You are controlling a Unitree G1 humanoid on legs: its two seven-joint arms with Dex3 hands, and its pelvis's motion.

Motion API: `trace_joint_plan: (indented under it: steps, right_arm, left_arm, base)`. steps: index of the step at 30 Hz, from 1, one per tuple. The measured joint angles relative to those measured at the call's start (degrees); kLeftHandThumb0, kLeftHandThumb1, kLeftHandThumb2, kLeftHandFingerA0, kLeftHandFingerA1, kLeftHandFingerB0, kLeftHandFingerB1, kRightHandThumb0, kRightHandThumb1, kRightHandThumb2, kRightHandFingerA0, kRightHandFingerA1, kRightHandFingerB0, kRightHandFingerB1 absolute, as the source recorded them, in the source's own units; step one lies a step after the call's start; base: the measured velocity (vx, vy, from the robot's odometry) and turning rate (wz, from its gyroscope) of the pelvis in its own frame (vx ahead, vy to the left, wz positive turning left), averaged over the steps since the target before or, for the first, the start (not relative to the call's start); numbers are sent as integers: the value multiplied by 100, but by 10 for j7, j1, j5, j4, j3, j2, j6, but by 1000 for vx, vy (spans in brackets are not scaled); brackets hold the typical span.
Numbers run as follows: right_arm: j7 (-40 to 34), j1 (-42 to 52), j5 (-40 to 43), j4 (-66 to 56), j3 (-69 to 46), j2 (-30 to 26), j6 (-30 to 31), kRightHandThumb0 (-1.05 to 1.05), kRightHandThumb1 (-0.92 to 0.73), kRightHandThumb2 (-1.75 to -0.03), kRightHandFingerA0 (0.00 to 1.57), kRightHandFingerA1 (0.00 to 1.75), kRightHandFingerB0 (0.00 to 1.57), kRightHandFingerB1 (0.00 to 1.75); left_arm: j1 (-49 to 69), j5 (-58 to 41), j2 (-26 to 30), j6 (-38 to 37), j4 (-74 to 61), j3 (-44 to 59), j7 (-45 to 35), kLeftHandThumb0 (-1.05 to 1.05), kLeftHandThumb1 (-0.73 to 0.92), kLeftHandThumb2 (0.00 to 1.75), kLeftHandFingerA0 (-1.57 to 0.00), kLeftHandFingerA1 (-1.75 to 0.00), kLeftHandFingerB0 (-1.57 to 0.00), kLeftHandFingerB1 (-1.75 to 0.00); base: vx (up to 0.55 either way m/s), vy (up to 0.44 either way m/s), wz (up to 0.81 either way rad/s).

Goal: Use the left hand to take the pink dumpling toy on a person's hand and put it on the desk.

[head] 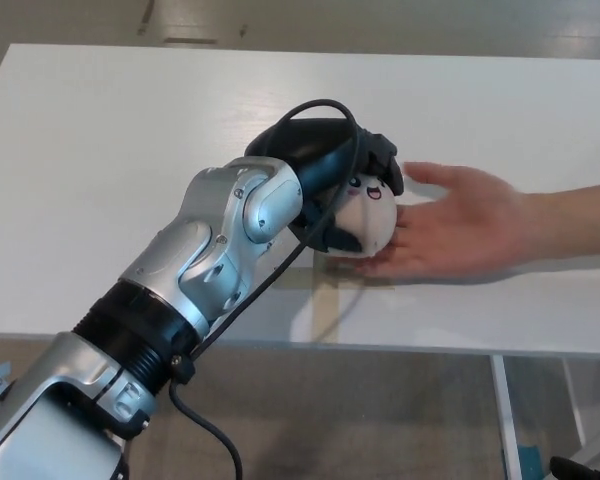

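One black left hand (342, 185) is clamped around the pink dumpling toy (365, 222), which sits at the fingertips of the person's hand (458, 228), just above the white bench (110, 150) lying directly below.

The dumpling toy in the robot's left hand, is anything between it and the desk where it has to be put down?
Only the person's open hand, lying palm-up just right of the dumpling toy and partly under it. The left hand is shut on the toy. The white desk to the left shows bare surface.
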Motion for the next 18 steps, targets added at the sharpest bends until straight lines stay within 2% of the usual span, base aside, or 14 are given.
trace_joint_plan:
  steps: [1,5,6,9,10,11,12,15,16,18]
  right_arm:
    - [1,0,0,0,0,0,0,-31,-66,-60,57,46,45,41]
    - [3,-1,2,0,0,0,0,-31,-66,-60,57,46,45,41]
    - [3,-2,3,0,0,0,0,-31,-66,-60,57,46,45,41]
    - [5,-3,6,0,0,0,0,-31,-66,-60,57,46,45,41]
    - [5,-3,6,0,0,0,0,-31,-66,-60,57,46,45,41]
    - [5,-3,6,0,0,0,0,-31,-66,-60,57,46,45,41]
    - [6,-3,6,0,0,0,0,-31,-66,-60,57,46,45,41]
    - [7,-3,6,0,0,0,0,-31,-66,-60,56,46,46,41]
    - [7,-3,6,0,0,0,0,-31,-66,-60,57,46,46,41]
    - [8,-3,7,0,0,0,0,-31,-66,-60,56,46,46,41]
  left_arm:
    - [0,1,0,-1,0,0,0,-21,74,64,-68,-153,-87,-62]
    - [0,2,0,-4,1,2,0,-21,74,63,-67,-152,-86,-57]
    - [0,2,0,-5,2,2,0,-21,74,63,-68,-153,-88,-64]
    - [-2,2,-1,-8,9,5,-2,-21,74,63,-68,-154,-86,-58]
    - [-2,2,-1,-9,10,6,-3,-21,74,63,-67,-154,-87,-66]
    - [-3,2,-1,-9,10,6,-3,-21,74,63,-67,-154,-87,-66]
    - [-4,2,-2,-9,11,7,-3,-21,74,62,-66,-156,-85,-75]
    - [-9,3,-3,-11,13,9,-4,-21,75,63,-67,-156,-84,-80]
    - [-9,3,-3,-11,13,9,-4,-21,75,63,-67,-157,-81,-90]
    - [-16,3,-5,-13,16,13,-4,-21,75,63,-67,-157,-79,-93]
  base:
    - [0,0,0]
    - [0,0,0]
    - [0,0,0]
    - [0,0,0]
    - [0,0,0]
    - [0,0,0]
    - [0,0,0]
    - [0,0,0]
    - [0,0,0]
    - [0,0,0]
